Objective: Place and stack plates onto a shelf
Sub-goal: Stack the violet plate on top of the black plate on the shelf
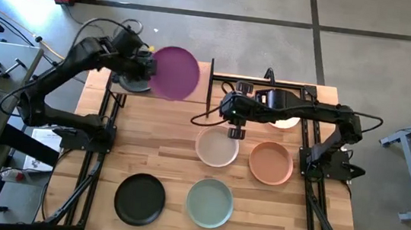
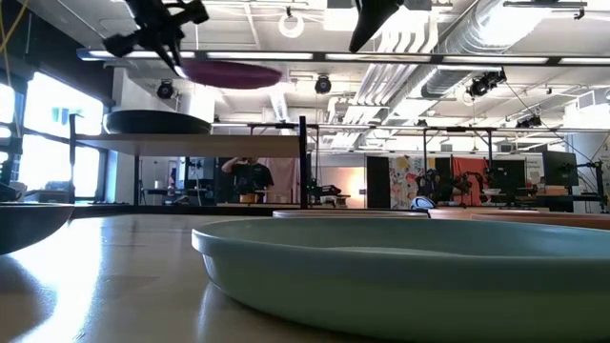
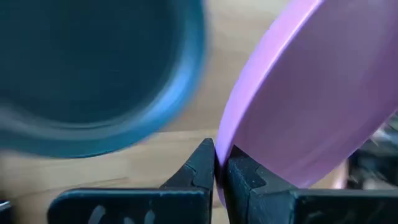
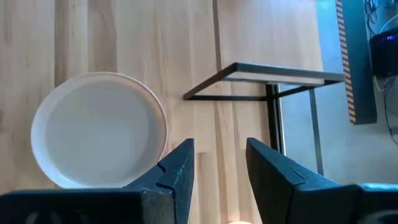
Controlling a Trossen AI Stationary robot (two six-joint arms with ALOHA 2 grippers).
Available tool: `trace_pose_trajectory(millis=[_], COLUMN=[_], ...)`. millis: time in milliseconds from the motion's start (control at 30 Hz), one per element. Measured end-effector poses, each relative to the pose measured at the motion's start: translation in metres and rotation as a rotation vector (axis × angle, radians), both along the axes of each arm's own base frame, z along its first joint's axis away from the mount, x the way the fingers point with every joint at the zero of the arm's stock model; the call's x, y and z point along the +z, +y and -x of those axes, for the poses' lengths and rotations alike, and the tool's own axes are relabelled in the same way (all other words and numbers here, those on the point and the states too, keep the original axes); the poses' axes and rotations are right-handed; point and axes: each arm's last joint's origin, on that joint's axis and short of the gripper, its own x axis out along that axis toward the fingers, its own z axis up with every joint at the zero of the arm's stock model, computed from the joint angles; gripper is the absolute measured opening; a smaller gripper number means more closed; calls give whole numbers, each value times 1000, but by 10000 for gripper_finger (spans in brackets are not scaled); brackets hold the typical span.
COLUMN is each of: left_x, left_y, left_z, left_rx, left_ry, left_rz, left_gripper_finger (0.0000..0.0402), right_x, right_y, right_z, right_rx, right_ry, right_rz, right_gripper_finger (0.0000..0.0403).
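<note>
Left end effector (image 1: 147, 67): fingers pressed together on the rim of the purple plate (image 1: 173, 72), holding it in the air at the far left of the desk (image 1: 162, 164); in the left wrist view the fingers (image 3: 202, 171) are pinching the plate's edge.
Purple plate: hanging above the shelf (image 2: 191, 144), raised clear of it in the low view, roughly level.
Black plate on shelf (image 2: 157, 122): sitting on the plank at its left part, below and left of the purple plate.
Shelf: pale plank on thin black bars, standing along the far edge of the desk.
Right end effector (image 1: 234, 129): fingers spread, gripping nothing, hovering over the middle of the desk just beyond the cream plate (image 1: 217, 147); in the right wrist view the cream plate (image 4: 99, 129) is lying flat on the wood beside the fingers.
Orange plate (image 1: 271, 162): lying right of the cream plate, close by.
Green plate (image 1: 209, 202): lying at the near edge, in front of the cream plate.
Black plate on desk (image 1: 140, 198): lying left of the green plate, near edge.
White plate (image 1: 285, 121): partly hidden under the right arm, far right.
</note>
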Motion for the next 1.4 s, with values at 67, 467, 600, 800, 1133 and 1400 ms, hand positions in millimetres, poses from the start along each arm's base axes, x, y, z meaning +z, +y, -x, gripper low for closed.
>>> trace_pose_trajectory(millis=[67,467,600,800,1133,1400], left_x=[6,25,22,18,15,6], left_y=[0,16,19,20,23,37], left_z=[8,39,50,66,76,69], left_rx=[43,268,328,399,445,436], left_ry=[41,121,174,224,251,289], left_rz=[-7,-85,-44,32,86,133], left_gripper_finger=[5,5,5,5,5,5], right_x=[0,-1,-1,-2,-2,-3], right_y=[0,1,1,1,1,1], right_z=[0,0,0,1,1,3], right_rx=[2,4,13,14,14,13], right_ry=[5,9,13,23,26,42], right_rz=[0,-4,-21,-23,-23,-23], right_gripper_finger=[126,126,126,126,126,126])
